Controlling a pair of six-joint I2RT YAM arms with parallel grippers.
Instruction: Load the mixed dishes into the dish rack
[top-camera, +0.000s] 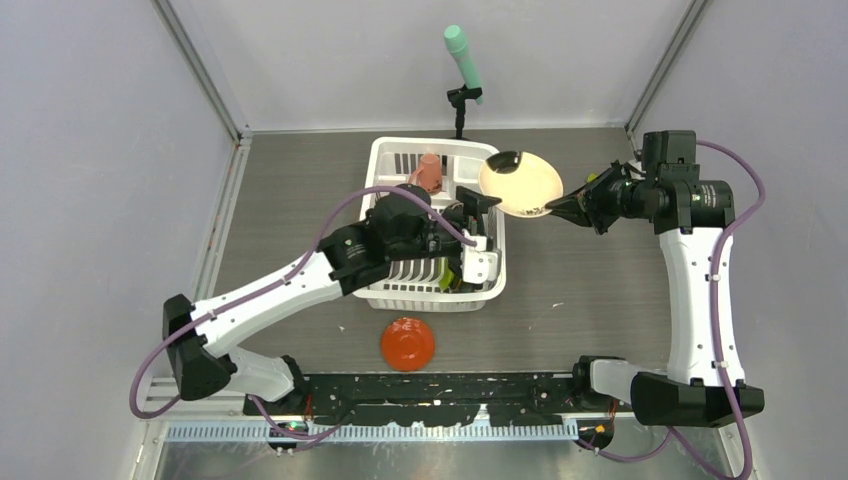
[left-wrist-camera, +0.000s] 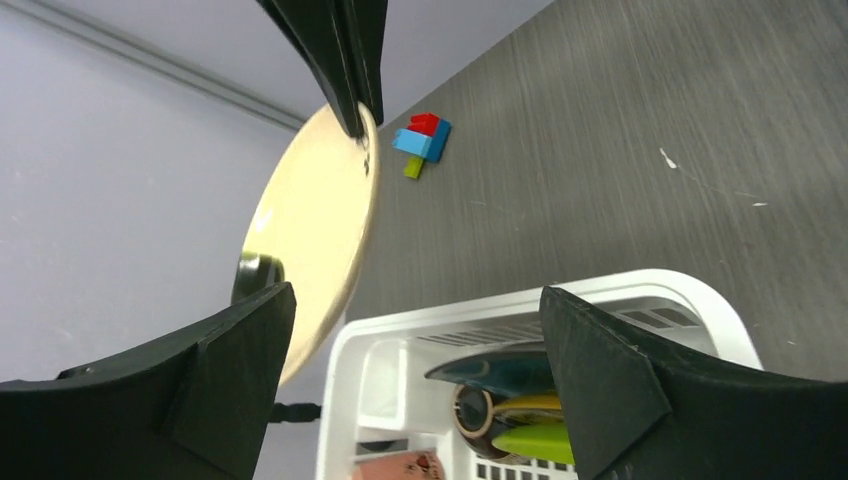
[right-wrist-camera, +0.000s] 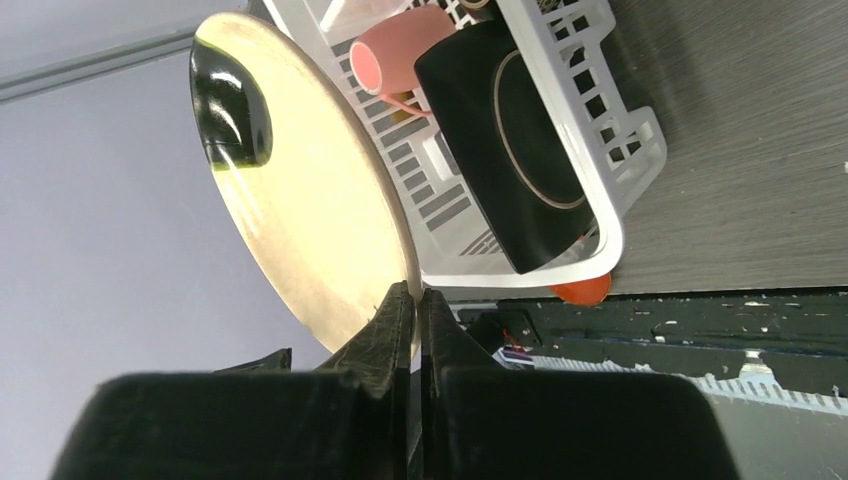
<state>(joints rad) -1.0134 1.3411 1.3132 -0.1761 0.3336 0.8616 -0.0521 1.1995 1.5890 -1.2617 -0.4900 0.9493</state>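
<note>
The white dish rack stands mid-table. Inside it are a pink mug, a dark teal plate, a yellow plate and a small brown bowl. My left gripper hovers over the rack's right side, open and empty; its fingers frame the rack's corner. My right gripper is shut on the rim of a cream plate, holding it on edge in the air just past the rack's far right corner. A red-orange dish lies on the table in front of the rack.
A mint-green cylinder on a black stand sits behind the rack. Small coloured toy blocks lie on the table to the right. Grey walls close in the table on the left, right and back.
</note>
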